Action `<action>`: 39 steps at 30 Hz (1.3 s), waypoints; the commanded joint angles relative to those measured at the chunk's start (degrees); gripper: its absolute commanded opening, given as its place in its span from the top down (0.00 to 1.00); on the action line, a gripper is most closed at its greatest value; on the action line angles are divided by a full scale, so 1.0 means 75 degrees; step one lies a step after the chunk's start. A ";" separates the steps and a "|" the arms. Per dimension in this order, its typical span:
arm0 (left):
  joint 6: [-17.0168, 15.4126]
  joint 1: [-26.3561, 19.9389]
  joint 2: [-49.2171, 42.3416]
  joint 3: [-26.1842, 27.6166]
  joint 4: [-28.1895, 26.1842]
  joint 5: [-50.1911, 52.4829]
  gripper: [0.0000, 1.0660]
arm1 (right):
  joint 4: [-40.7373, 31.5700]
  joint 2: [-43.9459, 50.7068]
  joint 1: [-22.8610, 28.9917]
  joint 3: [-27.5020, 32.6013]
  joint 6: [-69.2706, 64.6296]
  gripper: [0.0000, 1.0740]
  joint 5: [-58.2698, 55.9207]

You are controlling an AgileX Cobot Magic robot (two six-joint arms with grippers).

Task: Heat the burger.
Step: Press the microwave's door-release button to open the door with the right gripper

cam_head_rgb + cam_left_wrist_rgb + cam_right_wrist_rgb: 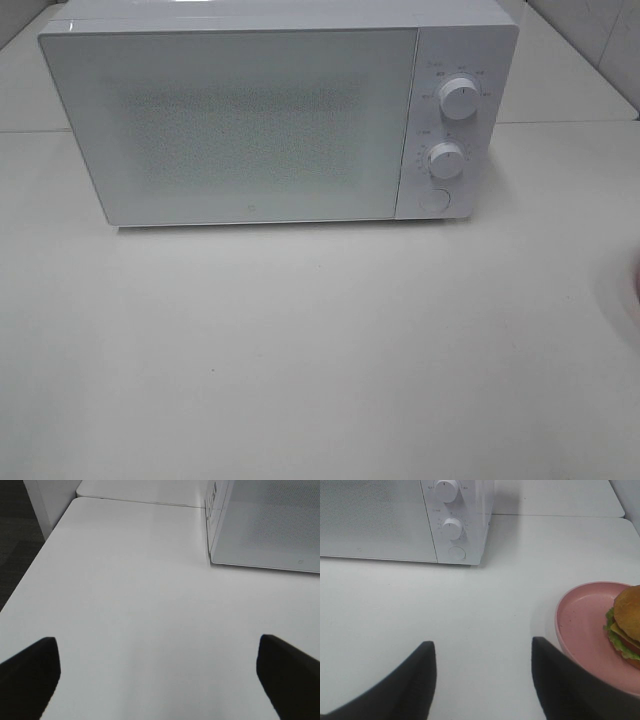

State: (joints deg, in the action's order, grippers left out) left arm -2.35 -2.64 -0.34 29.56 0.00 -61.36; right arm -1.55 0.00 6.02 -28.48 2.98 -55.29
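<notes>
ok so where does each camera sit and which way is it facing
Exterior high: mounted high in front, looking down at the closed microwave and white table; no arm shows.
Left wrist: low over the table, facing the microwave's left front corner; the left gripper, open, shows its dark fingertips.
Right wrist: low on the right, facing the microwave's knobs; the right gripper shows, open, with the burger on a pink plate beside it.
Shared: all three see the microwave's front; only the right wrist sees the burger.

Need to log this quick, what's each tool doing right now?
Left tool: open, holding nothing.
Right tool: open, holding nothing.
</notes>
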 commanded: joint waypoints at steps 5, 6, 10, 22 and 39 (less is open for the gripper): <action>-0.0008 -0.0023 -0.0099 0.0008 -0.0053 0.0000 0.04 | -0.0115 -0.1047 -0.0023 -0.0183 0.0015 0.56 0.1215; -0.0008 -0.0023 -0.0099 0.0008 -0.0053 0.0000 0.04 | -0.0122 -0.1184 -0.0023 -0.0176 0.0015 0.58 0.1665; -0.0008 -0.0023 -0.0099 0.0008 -0.0053 0.0000 0.04 | -0.0099 -0.1696 -0.0023 -0.0138 0.0038 0.66 0.2987; -0.0008 -0.0023 -0.0099 0.0008 -0.0053 0.0000 0.04 | -0.0099 -0.4041 -0.0023 0.0825 0.0122 1.00 0.7426; -0.0008 -0.0023 -0.0099 0.0008 -0.0053 0.0000 0.04 | -0.0046 -0.7899 -0.0023 0.1474 0.0076 1.00 1.1833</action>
State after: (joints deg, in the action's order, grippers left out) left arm -2.35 -2.64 -0.34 29.56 0.00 -61.36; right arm -2.35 -59.07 6.02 -17.42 3.21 31.57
